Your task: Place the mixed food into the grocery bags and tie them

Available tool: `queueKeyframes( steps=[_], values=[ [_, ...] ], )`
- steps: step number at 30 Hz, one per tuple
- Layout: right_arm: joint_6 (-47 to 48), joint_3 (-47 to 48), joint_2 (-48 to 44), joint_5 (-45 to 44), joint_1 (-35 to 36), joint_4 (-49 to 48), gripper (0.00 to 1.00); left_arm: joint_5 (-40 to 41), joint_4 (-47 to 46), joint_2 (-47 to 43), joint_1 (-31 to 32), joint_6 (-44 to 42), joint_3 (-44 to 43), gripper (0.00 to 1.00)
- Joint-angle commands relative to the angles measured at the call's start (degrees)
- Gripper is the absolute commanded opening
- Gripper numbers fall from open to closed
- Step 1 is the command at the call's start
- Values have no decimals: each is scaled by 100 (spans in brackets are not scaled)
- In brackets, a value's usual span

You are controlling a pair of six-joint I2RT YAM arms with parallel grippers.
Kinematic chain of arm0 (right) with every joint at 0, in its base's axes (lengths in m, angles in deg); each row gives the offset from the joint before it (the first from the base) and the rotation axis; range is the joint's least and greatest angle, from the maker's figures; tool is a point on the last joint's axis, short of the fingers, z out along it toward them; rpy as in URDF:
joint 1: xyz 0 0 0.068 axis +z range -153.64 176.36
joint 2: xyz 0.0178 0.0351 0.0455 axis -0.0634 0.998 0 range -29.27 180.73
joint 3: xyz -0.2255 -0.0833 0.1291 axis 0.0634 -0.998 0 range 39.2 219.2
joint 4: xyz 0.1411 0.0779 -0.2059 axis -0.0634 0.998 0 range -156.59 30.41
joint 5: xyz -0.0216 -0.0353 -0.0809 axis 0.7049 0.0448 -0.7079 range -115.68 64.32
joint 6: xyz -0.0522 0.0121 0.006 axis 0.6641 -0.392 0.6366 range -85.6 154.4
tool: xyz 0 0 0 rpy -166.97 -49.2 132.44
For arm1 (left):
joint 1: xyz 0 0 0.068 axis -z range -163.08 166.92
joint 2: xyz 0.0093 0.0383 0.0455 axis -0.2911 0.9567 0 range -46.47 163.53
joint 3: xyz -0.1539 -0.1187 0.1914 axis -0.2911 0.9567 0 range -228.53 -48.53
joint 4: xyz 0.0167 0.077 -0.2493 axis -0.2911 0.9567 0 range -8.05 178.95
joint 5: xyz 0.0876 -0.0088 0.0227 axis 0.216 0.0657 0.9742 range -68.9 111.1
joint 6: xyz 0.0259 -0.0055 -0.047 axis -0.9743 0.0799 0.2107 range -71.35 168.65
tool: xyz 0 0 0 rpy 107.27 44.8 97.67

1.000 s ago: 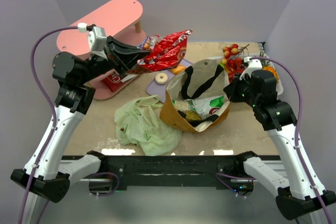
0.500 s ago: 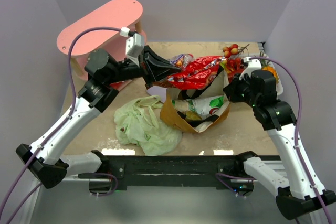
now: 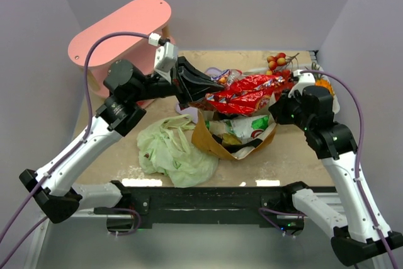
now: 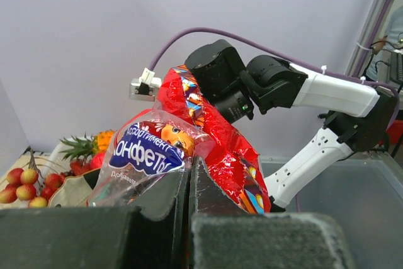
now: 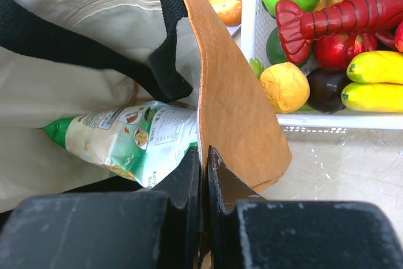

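Observation:
My left gripper [image 3: 201, 90] is shut on a bunch of mixed food: a shiny red packet [image 3: 252, 90] [image 4: 234, 146] and a clear packet with a blue label [image 4: 146, 154]. The bunch hangs just above the open mouth of the brown paper grocery bag [image 3: 211, 140]. My right gripper [image 3: 278, 111] [image 5: 204, 157] is shut on that bag's right rim [image 5: 234, 92]. A green-and-white chips bag [image 3: 249, 125] [image 5: 129, 140] lies inside. The pale-green plastic bag [image 3: 174, 150] lies crumpled on the table to the left of the paper bag.
A pink oval stand [image 3: 119, 26] rises at the back left. Behind the right gripper is a white tray [image 5: 315, 120] of toy produce, with a red lobster [image 5: 352, 12]. A sprig of red and yellow cherries [image 3: 278, 61] lies at the back.
My left arm has swung right from beside the pink stand, carrying the red packets to above the paper bag. The right arm has stayed on the bag's rim.

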Motion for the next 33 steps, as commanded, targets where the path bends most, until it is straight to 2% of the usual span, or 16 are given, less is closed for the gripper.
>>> queueKeyframes(
  steps=[1,12,18,19,21,22,23,28,33],
  values=[
    [118,-56,-102,-185,-14,16,0,91,-882,-103,45,-23,-482,0],
    [65,-83,-129,-185,-14,60,0,292,-592,503,397,-216,-138,0],
    [74,40,-225,-343,-6,191,0,556,487,1021,406,-436,-392,0],
    [65,58,-234,-369,-14,218,0,600,637,1048,397,-567,-419,15],
    [65,67,-243,-414,-14,253,0,819,997,1058,397,-708,-481,39],
    [65,75,-243,-422,-15,288,0,916,1078,1023,397,-830,-472,62],
    [65,76,-252,-431,-6,297,0,1117,1105,996,397,-901,-490,68],
    [57,93,-252,-475,-6,306,0,1812,1798,741,362,-1376,-674,87],
    [56,119,-243,-458,-14,306,0,2875,2553,575,221,-1710,-832,92]
  ],
)
